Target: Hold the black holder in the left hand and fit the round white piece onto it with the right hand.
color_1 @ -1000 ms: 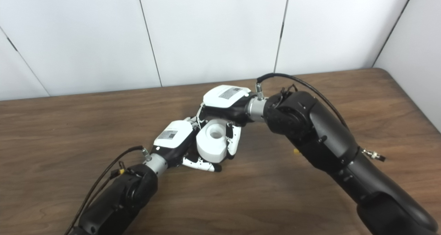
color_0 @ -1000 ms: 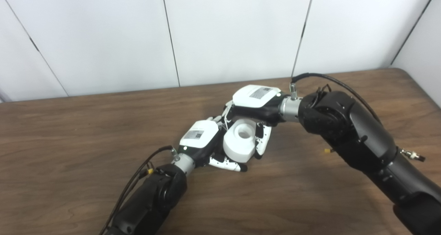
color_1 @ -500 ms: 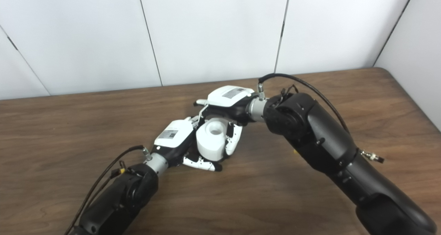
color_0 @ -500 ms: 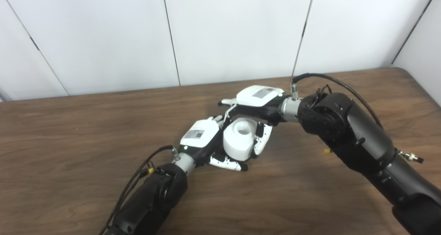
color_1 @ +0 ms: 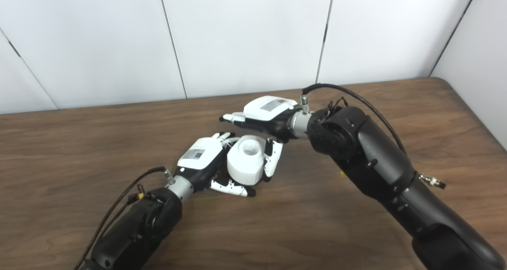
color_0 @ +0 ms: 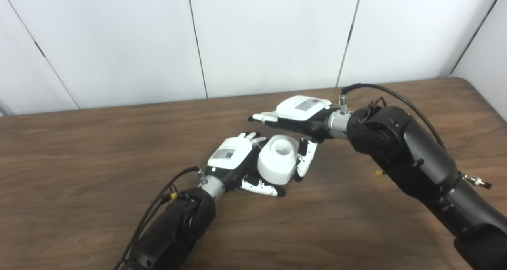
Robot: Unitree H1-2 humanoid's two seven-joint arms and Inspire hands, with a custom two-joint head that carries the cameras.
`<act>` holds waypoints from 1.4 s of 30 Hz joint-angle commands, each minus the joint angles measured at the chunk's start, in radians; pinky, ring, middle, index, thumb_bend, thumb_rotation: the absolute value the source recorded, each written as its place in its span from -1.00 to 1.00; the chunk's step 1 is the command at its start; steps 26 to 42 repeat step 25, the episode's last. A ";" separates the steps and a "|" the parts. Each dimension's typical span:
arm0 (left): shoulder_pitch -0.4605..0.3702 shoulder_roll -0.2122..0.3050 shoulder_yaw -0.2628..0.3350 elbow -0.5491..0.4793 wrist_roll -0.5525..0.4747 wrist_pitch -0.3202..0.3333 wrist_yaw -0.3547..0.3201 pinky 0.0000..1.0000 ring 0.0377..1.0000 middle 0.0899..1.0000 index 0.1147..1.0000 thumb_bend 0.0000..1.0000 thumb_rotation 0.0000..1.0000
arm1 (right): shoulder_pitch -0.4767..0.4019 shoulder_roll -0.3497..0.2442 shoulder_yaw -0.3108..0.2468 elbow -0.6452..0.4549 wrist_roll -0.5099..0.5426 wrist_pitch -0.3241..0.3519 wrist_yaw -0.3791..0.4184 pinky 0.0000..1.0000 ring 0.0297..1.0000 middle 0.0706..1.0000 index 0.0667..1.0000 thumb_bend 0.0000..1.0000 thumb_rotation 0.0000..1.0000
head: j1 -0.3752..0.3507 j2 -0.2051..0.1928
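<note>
The round white piece [color_0: 278,162] has a hole in its top and sits against the palm of my left hand [color_0: 231,159] near the middle of the table; it also shows in the right eye view [color_1: 246,161]. The left hand's fingers [color_0: 251,135] curl behind the piece and its thumb lies in front of it. The black holder is hidden between the palm and the piece. My right hand [color_0: 298,111] hovers just above and behind the piece, open, with its fingers [color_0: 261,117] stretched out to the left. Its thumb hangs beside the piece's right side.
The brown wooden table [color_0: 79,151] runs to a white panelled wall [color_0: 257,36] at the back. Its right corner [color_0: 479,88] is rounded. Black cables run along both forearms [color_0: 166,191].
My right hand has let go of the white piece: its fingers went from curled over the piece to straight, and it rose and drew back slightly to the right. The left hand and the piece stayed put.
</note>
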 commanded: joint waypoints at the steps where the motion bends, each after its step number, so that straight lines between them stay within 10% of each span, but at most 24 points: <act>1: 0.040 0.017 -0.039 0.039 0.028 0.015 -0.086 0.99 0.94 0.75 -0.17 0.05 -0.88 | -0.052 -0.026 -0.026 -0.019 0.004 0.001 0.006 0.66 0.85 0.95 1.00 0.96 -0.53 | -0.001 0.001; 14: 0.031 0.019 -0.038 0.065 0.032 0.000 -0.069 0.94 0.92 0.74 -0.17 0.05 -0.88 | -0.125 -0.193 -0.107 -0.110 0.076 0.159 0.263 0.63 0.92 1.00 1.00 0.99 -0.59 | -0.014 -0.007; 21: 0.031 0.024 -0.035 0.066 0.029 -0.011 -0.068 0.94 0.93 0.74 -0.17 0.05 -0.88 | -0.100 -0.291 -0.151 -0.084 0.099 0.120 0.227 0.62 0.88 0.99 1.00 0.89 -0.75 | -0.032 -0.009; 25: 0.029 0.026 -0.031 0.071 0.029 -0.019 -0.061 0.94 0.93 0.74 -0.17 0.05 -0.88 | -0.038 -0.299 -0.206 -0.056 0.099 0.037 0.078 0.35 0.63 0.71 0.78 0.71 -0.85 | -0.036 -0.013; 42: 0.029 0.026 -0.031 0.071 0.029 -0.019 -0.061 0.94 0.93 0.74 -0.17 0.05 -0.88 | -0.038 -0.299 -0.206 -0.056 0.099 0.037 0.078 0.35 0.63 0.71 0.78 0.71 -0.85 | -0.036 -0.013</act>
